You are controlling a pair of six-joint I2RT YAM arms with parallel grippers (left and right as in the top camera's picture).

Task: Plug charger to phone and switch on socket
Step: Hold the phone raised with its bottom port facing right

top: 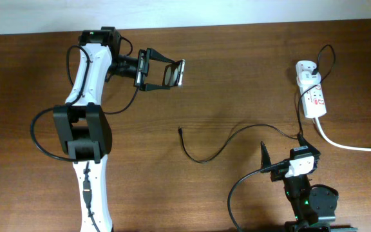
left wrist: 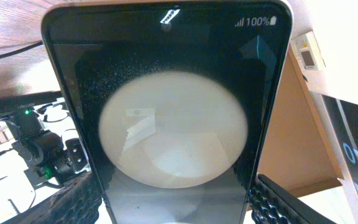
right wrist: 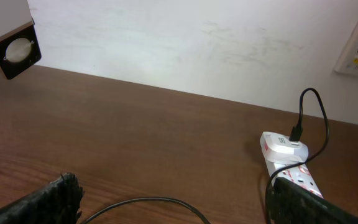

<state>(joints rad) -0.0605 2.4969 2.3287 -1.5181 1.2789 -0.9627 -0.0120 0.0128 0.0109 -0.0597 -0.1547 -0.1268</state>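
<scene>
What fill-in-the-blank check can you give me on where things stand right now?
The left gripper is shut on the ___.
The charger has its connector tip lying on the ___, not in the phone.
The right gripper is ___ and holds nothing.
The charger's white plug adapter sits in the ___.
Missing words: phone, table, open, socket.
</scene>
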